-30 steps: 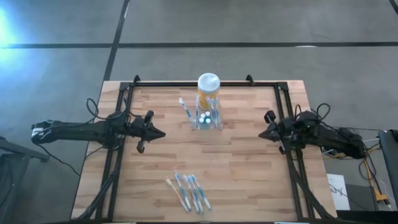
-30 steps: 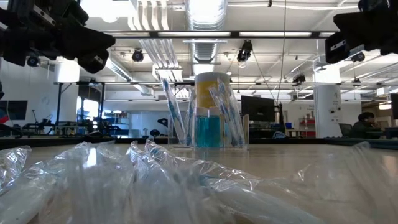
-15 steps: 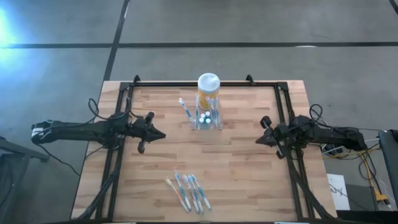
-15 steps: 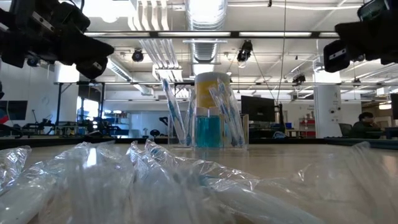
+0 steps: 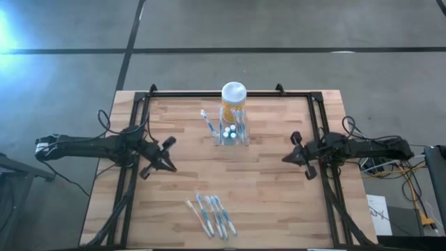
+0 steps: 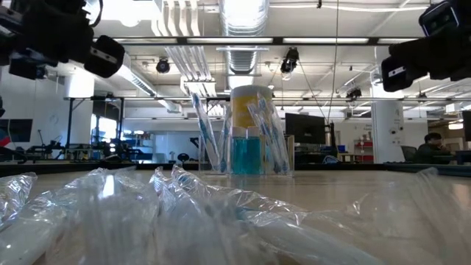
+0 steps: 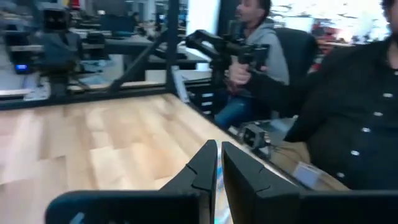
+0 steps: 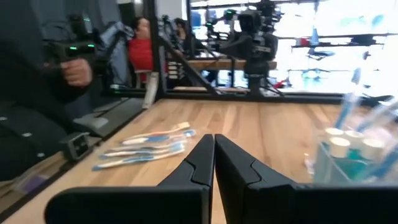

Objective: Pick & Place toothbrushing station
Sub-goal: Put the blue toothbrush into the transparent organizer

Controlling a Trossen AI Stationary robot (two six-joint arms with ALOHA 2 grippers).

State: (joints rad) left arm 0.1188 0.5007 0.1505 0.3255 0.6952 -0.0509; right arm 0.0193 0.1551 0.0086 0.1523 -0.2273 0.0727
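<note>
The toothbrushing station [image 5: 233, 132], a clear holder, stands on its base at the table's far middle, with blue toothbrushes and white-capped tubes upright in it. It also shows in the low view [image 6: 246, 151] and the right wrist view [image 8: 354, 152]. Right behind it stands a yellow jar with a white lid [image 5: 233, 94]. My left gripper [image 5: 171, 167] [image 7: 219, 144] hangs shut over the table's left side, well clear of the station. My right gripper [image 5: 284, 159] [image 8: 214, 137] hangs shut over the right side and points level toward the left. Neither holds anything.
Several loose toothbrushes in clear wrappers [image 5: 211, 215] [image 8: 146, 148] lie near the front edge, filling the low view's foreground [image 6: 184, 213]. A dark frame [image 5: 139, 104] runs along the table's sides and back. People sit beyond the table [image 7: 261, 37] [image 8: 74, 68].
My left gripper has turned at the wrist, so its fingertips have swung toward the table's near edge; the arm itself has stayed in place. My right gripper has swung toward the near edge and sunk a little. Both have stayed shut. The station and the brushes have not moved.
</note>
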